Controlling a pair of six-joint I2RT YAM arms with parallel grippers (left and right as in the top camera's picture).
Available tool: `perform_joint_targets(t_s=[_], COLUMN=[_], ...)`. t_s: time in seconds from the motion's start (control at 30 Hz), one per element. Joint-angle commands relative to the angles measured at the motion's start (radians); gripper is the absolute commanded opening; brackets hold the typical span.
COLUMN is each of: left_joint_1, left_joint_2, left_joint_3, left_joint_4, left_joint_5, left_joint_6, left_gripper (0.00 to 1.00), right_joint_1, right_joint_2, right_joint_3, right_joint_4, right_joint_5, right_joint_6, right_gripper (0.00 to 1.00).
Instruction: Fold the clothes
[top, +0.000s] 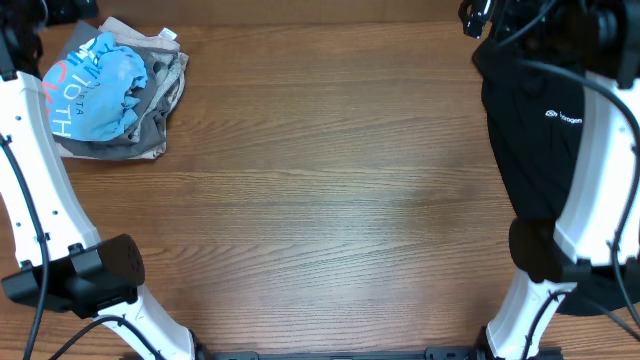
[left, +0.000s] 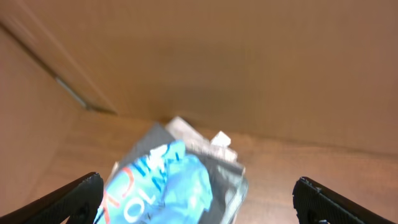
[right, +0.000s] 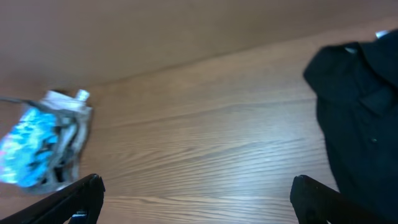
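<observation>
The light blue T-shirt (top: 105, 85) lies crumpled in the upper left of the overhead frame, with coral-and-white letters showing along its left edge. It is heaped on a grey garment (top: 152, 125) whose folds stick out beneath it. We judge that folding has not begun, so the step in hand is to lift the shirt off the heap and spread it flat on the bare table (top: 330, 200). To do that well we would pinch a single layer at a hem or shoulder, not a bunch, and make sure the grey cloth does not come along. The left gripper (left: 199, 194) hovers near the heap, fingers spread wide and empty. The right gripper (right: 198, 193) is likewise spread and empty, near a black garment (top: 535, 140) at the upper right. We see no basket, bin or box; everything rests directly on the wood.
</observation>
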Motion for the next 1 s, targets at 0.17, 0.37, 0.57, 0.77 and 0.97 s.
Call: perform_joint_targets(t_s=[0.17, 0.37, 0.57, 0.77, 0.97], left_joint_1=[-0.006, -0.006, -0.006, -0.006, -0.006], left_joint_2=[0.007, 0.007, 0.007, 0.007, 0.007], left_joint_3=[-0.003, -0.004, -0.004, -0.004, -0.004], left_joint_4=[-0.074, -0.090, -0.090, -0.090, -0.090], left_joint_5=[0.004, 0.004, 0.004, 0.004, 0.004], left_joint_6=[-0.016, -0.016, -0.016, -0.016, -0.016], left_gripper=[1.00, 1.00, 1.00, 1.00, 1.00], right_joint_1=[0.048, 0.042, 0.045, 0.048, 0.048], right_joint_2=[-0.217, -0.246, -0.231, -0.256, -0.415], right_joint_3=[0.025, 0.025, 0.022, -0.030, -0.364], right_joint_4=[0.002, 0.002, 0.002, 0.023, 0.325], right_joint_5=[-0.257, -0.217, -0.006, 0.192, 0.172], right_joint_6=[0.018, 0.017, 0.009, 0.009, -0.017], right_gripper=[1.00, 1.00, 1.00, 1.00, 1.00])
